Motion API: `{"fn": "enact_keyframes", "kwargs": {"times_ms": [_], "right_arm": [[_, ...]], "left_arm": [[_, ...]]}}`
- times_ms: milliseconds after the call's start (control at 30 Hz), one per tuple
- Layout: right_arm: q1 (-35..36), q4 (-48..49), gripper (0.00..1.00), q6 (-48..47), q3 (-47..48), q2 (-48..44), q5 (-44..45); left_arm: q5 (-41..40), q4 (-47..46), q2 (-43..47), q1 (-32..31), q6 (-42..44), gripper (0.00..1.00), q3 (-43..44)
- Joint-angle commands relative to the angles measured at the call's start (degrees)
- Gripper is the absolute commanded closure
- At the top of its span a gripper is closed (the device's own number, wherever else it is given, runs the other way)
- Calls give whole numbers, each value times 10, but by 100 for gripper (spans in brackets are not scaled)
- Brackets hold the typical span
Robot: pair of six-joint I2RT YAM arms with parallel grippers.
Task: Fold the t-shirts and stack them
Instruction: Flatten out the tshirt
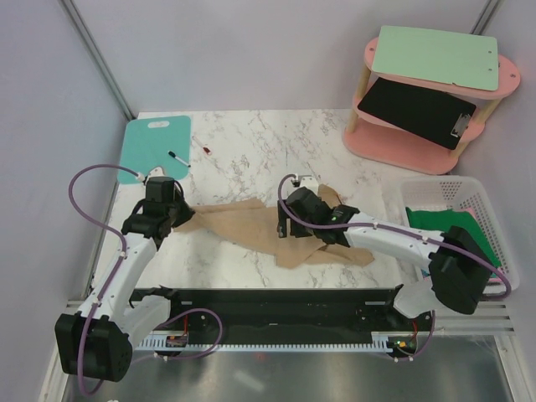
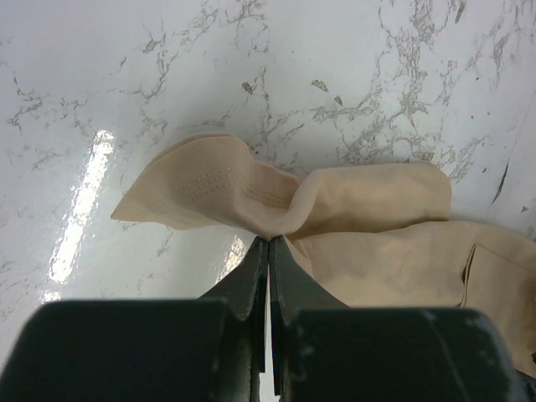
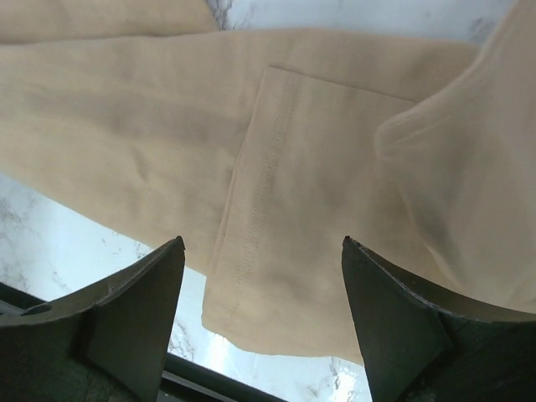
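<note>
Pinching the left end of the tan t-shirt [image 1: 243, 222], the left tool [image 2: 268, 244] is clenched on a fold of hemmed cloth. Its two fingers are pressed together, and the fabric bunches and rises a little at the tips. My reading is that this hold anchors that end so the garment can be drawn flat rather than sliding across the smooth marble counter [image 1: 251, 142]. A teal board [image 1: 149, 149] lies at the far left of the counter, just beyond that arm and apart from the cloth. The t-shirt lies on the middle of the counter, toward the near side, crumpled and not yet folded. Its long axis runs left to right: a narrowed, stretched end points left to the left tool, and the wider, rumpled bulk spreads to the right, partly under the right arm. Which end is collar and which is hem I cannot tell, though a stitched seam shows in the right wrist view. Above that wider part hangs the right tool [image 3: 261, 243], released, its fingers spread wide with nothing between them and the cloth lying below. It looks placed to take a fresh hold on the right side. Farther right, at the counter's edge, a white basket [image 1: 494, 213] holds a green t-shirt [image 1: 440, 220], well apart from the tan one.
</note>
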State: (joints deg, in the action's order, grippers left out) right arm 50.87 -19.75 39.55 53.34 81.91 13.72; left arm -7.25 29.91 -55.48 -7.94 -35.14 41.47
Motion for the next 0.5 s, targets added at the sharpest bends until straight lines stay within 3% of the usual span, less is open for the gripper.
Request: {"fn": "enact_keyframes", "kwargs": {"times_ms": [0, 400, 467], "right_arm": [[12, -3, 17, -18, 38, 75, 39], [41, -20, 17, -18, 107, 190, 113], [45, -21, 45, -17, 108, 190, 125]], "left_arm": [[7, -21, 0, 3, 13, 98, -4], [12, -23, -1, 3, 15, 98, -8], [11, -23, 0, 3, 14, 98, -7]]}}
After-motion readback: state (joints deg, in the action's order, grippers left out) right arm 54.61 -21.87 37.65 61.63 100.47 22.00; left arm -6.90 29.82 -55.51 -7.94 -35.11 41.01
